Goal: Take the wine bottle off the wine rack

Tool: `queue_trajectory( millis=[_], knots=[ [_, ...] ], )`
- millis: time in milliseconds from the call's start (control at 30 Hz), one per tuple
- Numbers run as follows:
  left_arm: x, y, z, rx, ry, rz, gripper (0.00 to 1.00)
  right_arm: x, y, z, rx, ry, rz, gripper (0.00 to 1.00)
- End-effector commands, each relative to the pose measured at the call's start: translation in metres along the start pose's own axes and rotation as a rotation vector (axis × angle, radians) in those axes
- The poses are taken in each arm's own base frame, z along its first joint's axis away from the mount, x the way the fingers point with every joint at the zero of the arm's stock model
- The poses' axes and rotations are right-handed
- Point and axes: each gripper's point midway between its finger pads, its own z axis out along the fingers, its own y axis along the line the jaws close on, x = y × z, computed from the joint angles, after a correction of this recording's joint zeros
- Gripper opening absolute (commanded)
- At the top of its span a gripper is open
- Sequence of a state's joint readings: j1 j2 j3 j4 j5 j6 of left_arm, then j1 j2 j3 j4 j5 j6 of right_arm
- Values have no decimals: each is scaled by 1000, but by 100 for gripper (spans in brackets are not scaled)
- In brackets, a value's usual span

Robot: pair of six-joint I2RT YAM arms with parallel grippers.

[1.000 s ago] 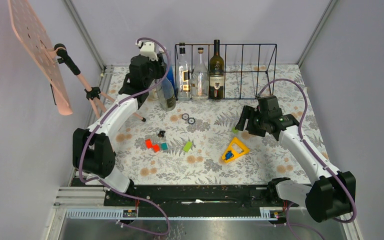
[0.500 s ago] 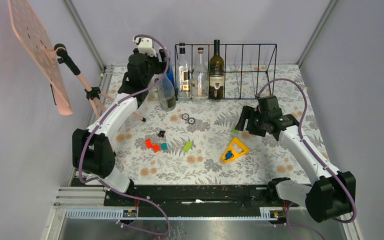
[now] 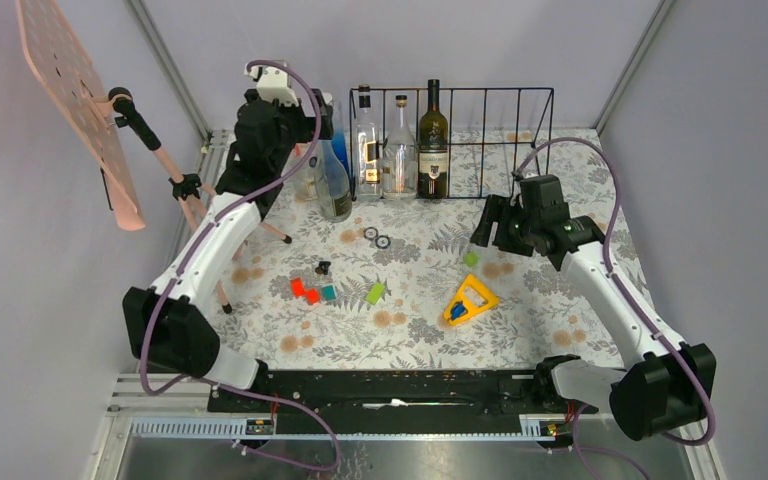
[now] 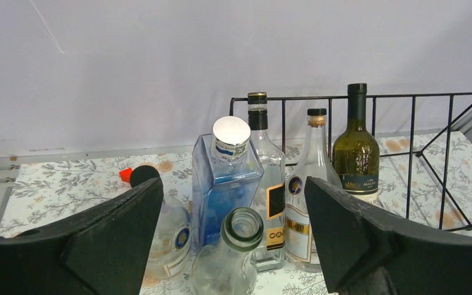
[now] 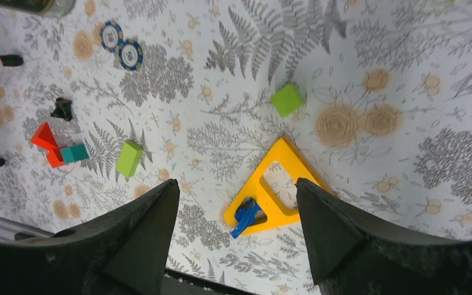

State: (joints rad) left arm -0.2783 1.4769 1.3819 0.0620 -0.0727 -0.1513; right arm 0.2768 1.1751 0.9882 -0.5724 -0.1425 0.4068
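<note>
Top cam overhead — L wrist level at wine rack point(image 4: 412, 153), R wrist downward

I see bright, even light; shadows under the wine rack point(image 3: 490, 140) are faint, bottles point(image 3: 433, 150) inside it sharp, glinting mildly.

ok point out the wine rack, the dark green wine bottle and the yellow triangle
wine rack point(image 3: 500, 89), top external view, top rail
dark green wine bottle point(image 4: 356, 147), left wrist view, upper body
yellow triangle point(image 5: 284, 150), right wrist view, top corner
</note>
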Motion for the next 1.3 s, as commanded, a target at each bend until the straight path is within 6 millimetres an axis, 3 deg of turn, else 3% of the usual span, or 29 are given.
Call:
queue_trajectory(
  millis=[0,67,200,467,600,700,867,1100,1267],
  knots=[
    [-57,3,-30,-28,-108,-20,94,-40,12,-14,7,-100,-48,77],
    [-62,3,-39,-33,-112,-23,94,-55,17,-17,8,-133,-46,77],
    [-53,4,-61,-30,-87,-37,94,-86,34,-17,-31,-206,-4,77],
    [-15,15,-108,-54,-27,-45,94,-148,68,5,-132,-338,69,76],
    [17,16,-125,-42,14,-80,94,-185,80,20,-135,-376,14,76],
    [38,17,-130,-37,47,-97,94,-214,93,27,-149,-420,-45,76],
    [62,19,-134,-34,89,-93,93,-250,105,59,-175,-486,-145,75],
    [73,16,-133,-16,113,-102,93,-283,118,106,-221,-551,-251,75],
    [75,12,-132,6,127,-105,93,-300,135,120,-296,-601,-293,75]
  ],
)
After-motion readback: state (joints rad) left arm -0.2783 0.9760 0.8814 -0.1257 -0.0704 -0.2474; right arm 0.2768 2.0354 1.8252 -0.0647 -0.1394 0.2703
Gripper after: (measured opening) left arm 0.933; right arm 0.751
